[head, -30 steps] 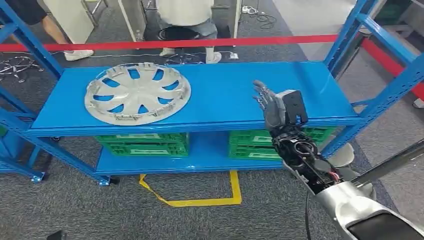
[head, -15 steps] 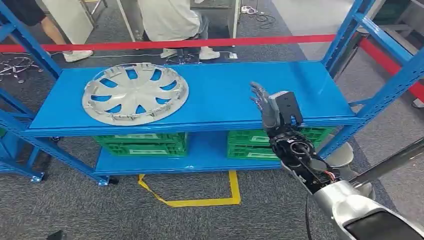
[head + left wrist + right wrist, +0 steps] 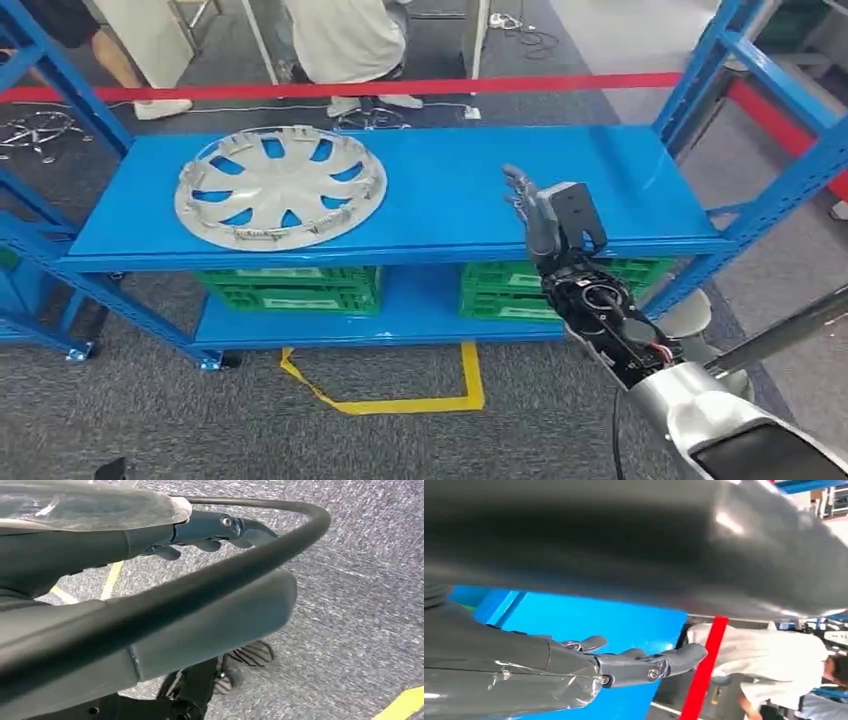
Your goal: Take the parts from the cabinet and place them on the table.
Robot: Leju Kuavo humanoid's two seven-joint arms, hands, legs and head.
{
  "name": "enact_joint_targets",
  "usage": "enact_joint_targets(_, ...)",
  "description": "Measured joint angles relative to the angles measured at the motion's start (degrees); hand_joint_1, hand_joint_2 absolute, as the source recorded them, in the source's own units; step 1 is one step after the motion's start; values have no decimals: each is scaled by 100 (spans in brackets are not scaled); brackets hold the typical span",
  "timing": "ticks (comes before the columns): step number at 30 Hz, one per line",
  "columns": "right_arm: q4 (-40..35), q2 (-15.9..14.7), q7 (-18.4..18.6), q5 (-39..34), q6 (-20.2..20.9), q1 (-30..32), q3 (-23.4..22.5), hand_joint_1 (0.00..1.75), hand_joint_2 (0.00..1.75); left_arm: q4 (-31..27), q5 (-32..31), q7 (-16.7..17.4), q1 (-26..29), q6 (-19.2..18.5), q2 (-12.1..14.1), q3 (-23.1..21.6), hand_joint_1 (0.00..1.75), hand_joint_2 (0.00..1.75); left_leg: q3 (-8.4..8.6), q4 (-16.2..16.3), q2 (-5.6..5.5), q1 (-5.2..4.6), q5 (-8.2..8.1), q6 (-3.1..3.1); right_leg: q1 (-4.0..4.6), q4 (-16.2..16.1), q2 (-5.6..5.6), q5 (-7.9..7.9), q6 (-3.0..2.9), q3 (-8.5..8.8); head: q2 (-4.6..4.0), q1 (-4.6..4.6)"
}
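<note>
Where it lay flat on the upper blue metal shelf (image 3: 450,190) of the blue steel rack (image 3: 745,60), the round silver plastic wheel cover (image 3: 280,188) sat toward the shelf's left end, its curved spokes fanning out from a plain centre and the blue surface showing through the openings between them. Its rim had small clips or tabs along the near edge. Nothing touched it.

The right hand (image 3: 535,210) was raised over the right part of the same shelf, well apart from the wheel cover, at the end of the silver right arm (image 3: 700,410) that came in from the lower right. Its dark fingers (image 3: 664,662) were stretched out almost straight and a little apart, and they held nothing; in the right wrist view they pointed across the blue shelf toward a red barrier tape (image 3: 400,87) beyond it. The fingertips did not touch the shelf.

The left hand (image 3: 210,532) hung beside the robot over grey carpet (image 3: 360,605), its dark fingers loosely extended and spread with nothing in them.

Under the upper shelf, two stacks of green plastic crates (image 3: 290,288) stood on the lower blue shelf (image 3: 410,310). Yellow tape (image 3: 400,400) marked the carpet in front of the rack. Behind the red tape a person in a pale top (image 3: 345,35) was near the rack.
</note>
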Motion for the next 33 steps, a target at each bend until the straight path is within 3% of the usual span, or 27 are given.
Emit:
enact_joint_targets(1,15,0,7,0,4,16,9,0,0,0,7,2,4,4,-2,0,0,0,3,1,-4,5,-3,-4,-21,237,-1,-12,12,-135,0,20)
enact_joint_targets(2,31,0,7,0,11,20,15,0,0,0,18,2,10,13,-7,0,0,0,11,3,-10,15,-10,-14,-40,143,-1,124,23,-115,0,37)
enact_joint_targets(3,44,2,7,0,20,16,20,0,0,0,31,2,13,22,-9,0,0,0,21,11,-19,28,-21,-33,-54,-214,-2,374,34,29,0,50)
enact_joint_targets(5,55,2,0,4,44,4,37,0,0,0,52,4,14,44,-11,0,0,0,57,37,-31,55,-63,-97,-94,-1265,-1,925,53,505,0,83)
enact_joint_targets(6,66,2,-4,11,52,-5,44,0,0,4,63,4,11,50,-2,0,0,0,44,52,-41,38,-78,-143,-84,-1481,32,835,73,621,0,109)
enact_joint_targets(7,70,9,-9,11,57,-17,55,0,0,4,63,4,-1,50,-2,0,0,0,-4,115,-50,26,-77,-185,-82,-1620,42,819,20,703,0,138)
enact_joint_targets(9,92,9,-17,17,52,-13,70,0,0,2,72,4,1,52,-6,0,0,0,-33,66,-55,41,-30,-264,-31,-1559,47,830,-41,652,0,59)
enact_joint_targets(11,94,22,-28,20,39,-29,70,0,0,2,79,4,1,52,-2,0,0,0,-32,102,-54,70,-84,-330,-77,-1629,44,873,-133,690,0,55)
enact_joint_targets(12,94,22,-35,22,41,-44,70,0,0,2,81,4,-1,52,-7,0,0,0,-104,299,-26,75,-205,-356,-62,-1635,41,879,-156,697,0,22)
enact_joint_targets(13,94,24,-35,22,50,-54,70,0,0,2,79,4,-14,52,-4,0,0,0,-321,725,-22,77,-424,-378,-58,-1635,33,882,-185,687,0,-61)
enact_joint_targets(15,101,24,-39,17,61,-31,72,0,0,2,81,4,-15,52,-2,0,0,0,-842,1717,-21,78,-801,-407,-31,-1635,11,878,-210,675,0,-133)
enact_joint_targets(16,107,26,-39,13,66,-20,72,0,0,2,85,7,-8,52,-9,0,0,0,-1013,2012,-21,78,-857,-408,-21,-1635,9,877,-217,673,0,-162)
enact_joint_targets(17,111,26,-42,2,68,-14,74,0,0,2,92,9,-2,52,-13,0,0,0,-1039,1999,-21,77,-754,-395,-10,-1635,10,879,-221,675,0,-188)
enact_joint_targets(18,111,26,-46,-7,72,-17,76,0,0,2,98,9,6,52,-13,0,0,0,-918,1719,-21,73,-551,-373,-1,-1634,11,879,-222,676,0,-203)
enact_joint_targets(20,111,37,-55,-9,72,-27,76,0,0,4,98,9,4,57,2,0,0,0,-381,631,-21,51,-35,-293,9,-1635,15,879,-220,693,0,-249)
enact_joint_targets(21,111,48,-61,-9,74,-37,76,0,0,4,98,11,-1,59,13,0,0,0,-149,164,-13,26,59,-242,9,-1635,13,879,-217,693,0,-265)
enact_joint_targets(23,111,52,-63,-24,87,-45,76,0,0,2,101,13,-15,66,20,0,0,0,-136,66,4,-8,59,-242,50,-1615,15,845,-184,656,0,-252)
enact_joint_targets(24,111,52,-63,-24,94,-39,79,0,0,2,105,15,-16,66,13,0,0,0,-127,54,7,19,57,-303,72,-1602,11,792,-276,666,0,-234)
enact_joint_targets(25,111,55,-66,-24,101,-40,85,0,0,2,107,22,-12,68,15,0,0,0,-116,53,-5,5,60,-291,65,-1603,0,816,-283,677,0,-223)
enact_joint_targets(26,111,59,-68,-24,101,-45,92,0,0,4,114,24,-8,68,13,0,0,0,-121,62,-6,-6,58,-273,57,-1615,0,833,-236,687,0,-201)
enact_joint_targets(33,114,68,-72,-26,120,-49,118,0,0,4,146,26,-3,77,11,0,0,0,-130,65,-9,-22,57,-219,38,-1673,0,858,-184,711,0,-133)
